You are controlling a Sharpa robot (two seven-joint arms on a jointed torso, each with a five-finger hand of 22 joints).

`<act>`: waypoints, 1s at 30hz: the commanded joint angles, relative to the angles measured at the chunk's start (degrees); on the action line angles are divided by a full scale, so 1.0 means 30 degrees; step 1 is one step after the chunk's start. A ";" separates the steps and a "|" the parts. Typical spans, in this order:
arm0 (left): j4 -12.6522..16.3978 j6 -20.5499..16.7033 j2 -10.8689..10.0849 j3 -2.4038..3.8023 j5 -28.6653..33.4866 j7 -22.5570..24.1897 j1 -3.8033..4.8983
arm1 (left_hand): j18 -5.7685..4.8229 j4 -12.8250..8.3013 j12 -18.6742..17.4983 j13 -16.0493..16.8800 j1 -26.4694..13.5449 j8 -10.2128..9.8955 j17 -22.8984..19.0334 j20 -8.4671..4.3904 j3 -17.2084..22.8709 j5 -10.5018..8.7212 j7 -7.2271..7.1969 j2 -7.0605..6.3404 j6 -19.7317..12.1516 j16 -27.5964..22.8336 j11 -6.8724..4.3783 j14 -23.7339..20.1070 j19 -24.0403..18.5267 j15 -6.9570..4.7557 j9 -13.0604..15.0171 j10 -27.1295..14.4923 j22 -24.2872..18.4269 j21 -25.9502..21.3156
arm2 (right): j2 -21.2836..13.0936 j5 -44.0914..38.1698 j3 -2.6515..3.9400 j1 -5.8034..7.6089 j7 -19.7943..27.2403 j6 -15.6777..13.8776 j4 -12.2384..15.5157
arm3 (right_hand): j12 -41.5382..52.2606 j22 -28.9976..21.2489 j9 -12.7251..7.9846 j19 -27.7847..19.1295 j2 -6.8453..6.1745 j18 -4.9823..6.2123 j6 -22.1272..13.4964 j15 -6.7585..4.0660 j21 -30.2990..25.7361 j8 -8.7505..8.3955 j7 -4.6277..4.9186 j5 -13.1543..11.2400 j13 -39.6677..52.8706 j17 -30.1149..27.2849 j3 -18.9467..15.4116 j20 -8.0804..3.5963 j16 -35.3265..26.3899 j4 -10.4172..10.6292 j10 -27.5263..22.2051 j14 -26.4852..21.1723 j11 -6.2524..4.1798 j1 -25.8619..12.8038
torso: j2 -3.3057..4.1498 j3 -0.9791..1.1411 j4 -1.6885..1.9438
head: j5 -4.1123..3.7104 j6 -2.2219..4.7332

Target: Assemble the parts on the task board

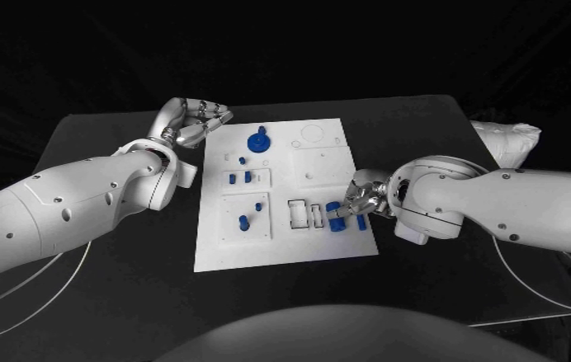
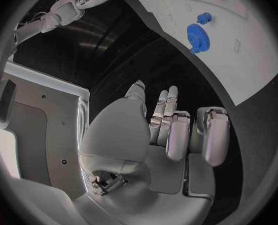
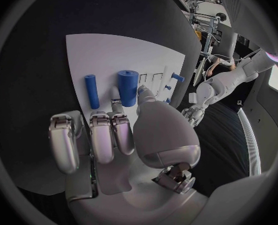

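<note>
Touching a blue cylinder (image 3: 128, 87) on the task board (image 1: 327, 246), right hand (image 1: 361, 199); left hand (image 1: 191, 121) curled, holding nothing

A black table (image 1: 119, 296) lies under everything, set against dark surroundings.

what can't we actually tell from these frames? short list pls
- Right robot hand, head view: its own fingers hide any contact with the blue parts. In the right wrist view, fingertips sit on either side of the thick blue cylinder.
- Small blue parts at mid-board, head view: too small to identify.
- Task board, left wrist view: cut off by the circle's rim.
</note>
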 commanded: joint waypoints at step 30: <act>0.0053 0.0466 0.0023 0.0012 -0.0072 0.0161 -0.0010 | 0.0007 0.0018 -0.0038 -0.0012 0.0018 -0.0077 0.3986 -0.0084 -0.0146 0.0071 -0.0014 0.0210 0.0086 -0.0020 -0.0123 0.1580 0.1549 -0.0095 -0.0022 -0.0038 0.4838 -0.0107 | 0.1115 0.0579 -0.0073 -0.0604 -0.0427 0.0640 -0.0586 | 0.0053 0.5020 -0.0111 0.2000 0.0350 -0.0130 -0.1468 0.0369 0.0086 -0.1189 0.0532 -0.0231 0.5026 0.5031 0.0952 0.0198 0.0078 -0.0638 0.1966 0.1988 0.0479 -0.0157 | 0.0010 -0.0005 0.0003 | 0.0035 0.0001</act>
